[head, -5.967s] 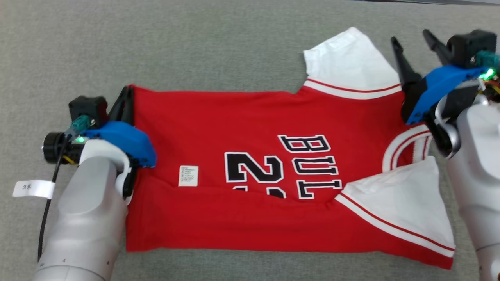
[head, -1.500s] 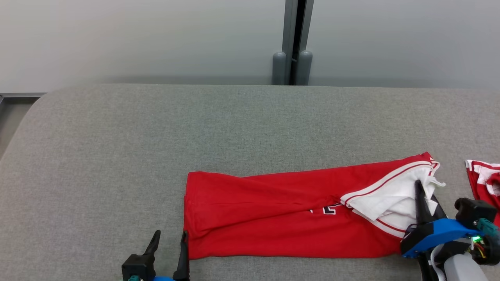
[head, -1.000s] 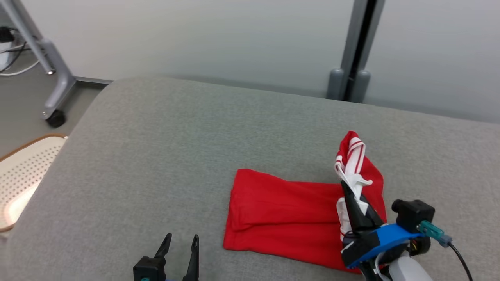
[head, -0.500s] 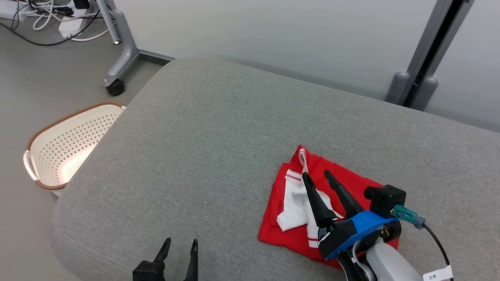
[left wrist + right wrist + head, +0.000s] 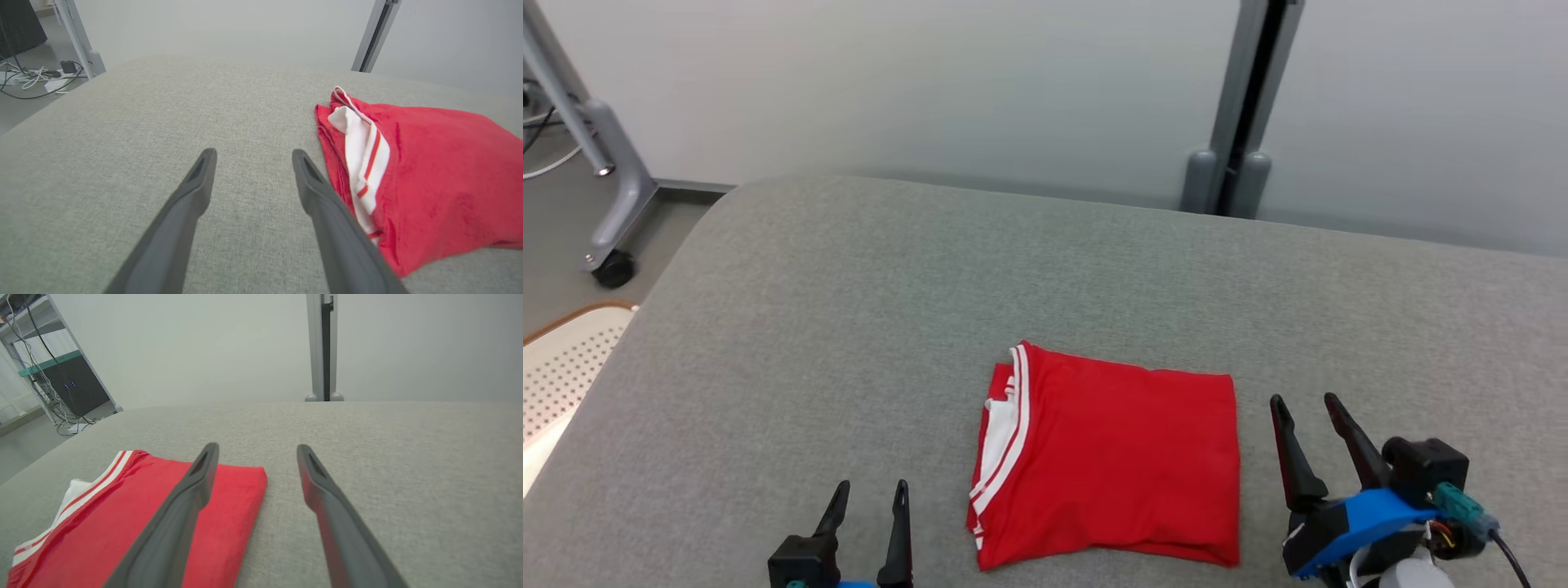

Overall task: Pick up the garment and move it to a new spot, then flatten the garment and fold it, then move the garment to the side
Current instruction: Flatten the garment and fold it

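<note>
Garment (image 5: 1111,465): red, folded flat, white-striped trim at left.

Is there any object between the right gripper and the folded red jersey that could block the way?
Nothing visible does. The right gripper, jaws open, stands just beside the right edge of the folded red jersey, apart from it. Between them lies a narrow strip of the bare grey cushion.

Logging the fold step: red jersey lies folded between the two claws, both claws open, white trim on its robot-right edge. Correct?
No, one slip: the white trim is on the robot-left edge of the jersey, nearest the left claw, as the head view shows. The rest stands: it lies folded between the left claw and the right claw, both open.
</note>
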